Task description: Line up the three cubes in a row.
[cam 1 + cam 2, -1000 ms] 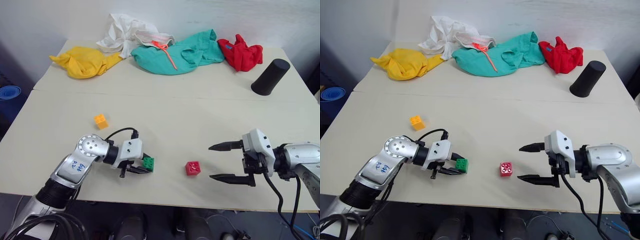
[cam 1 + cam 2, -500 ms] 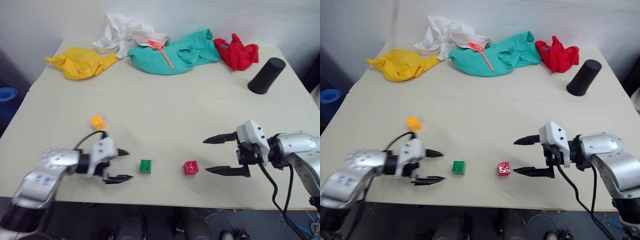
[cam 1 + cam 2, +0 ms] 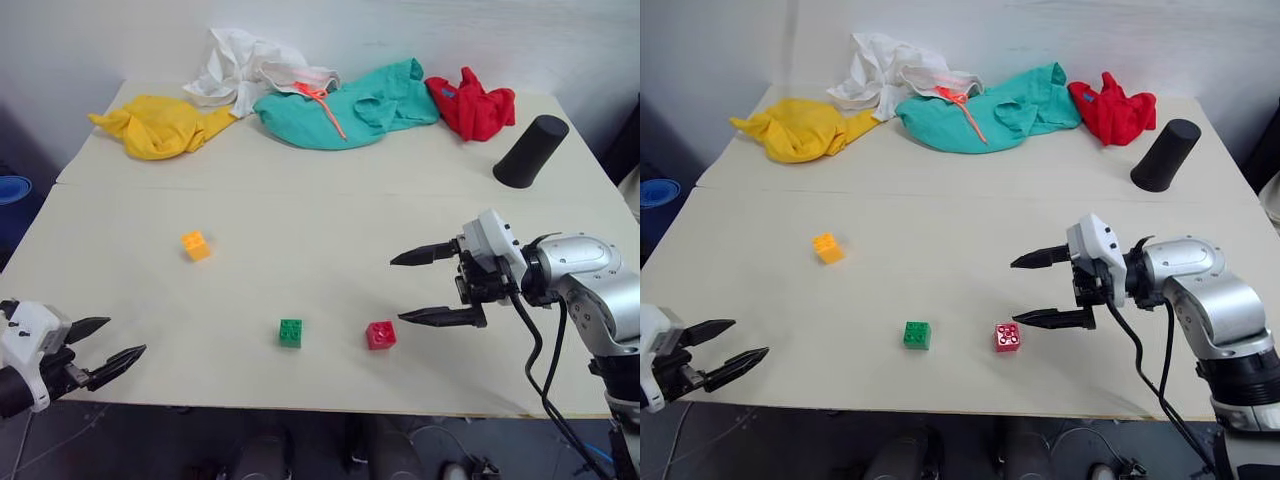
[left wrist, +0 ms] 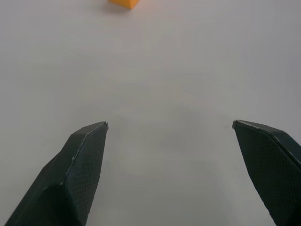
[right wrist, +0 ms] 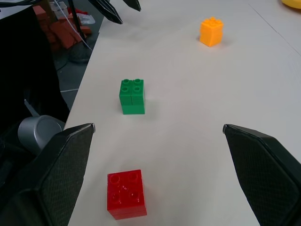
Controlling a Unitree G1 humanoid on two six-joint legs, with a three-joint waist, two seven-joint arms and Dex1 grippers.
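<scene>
Two of the three cubes already sit side by side near the front edge of the bench [image 3: 330,210]: the green cube [image 3: 291,332] and the red cube [image 3: 381,335], close together but with a gap between them, roughly level with each other along that edge. The orange cube [image 3: 197,245] is the odd one out. It stands well apart from the pair, further back from the front edge and toward the left side of the bench. So the row looks about two-thirds made; what is left, by my reading, is to bring the orange cube down into line with the green and red ones, most likely at the green cube's left.

The left claw [image 3: 105,347] hangs at the front left corner of the bench with its two black fingers spread wide. It holds nothing and touches nothing; the bench under it is bare, and the orange cube lies some way off ahead of it.

The right claw [image 3: 433,286] hovers just beside the red cube on its right, pointing across the bench toward the left side. Its fingers are also wide apart and empty, the lower one near the red cube but not in contact as far as I can tell.
</scene>
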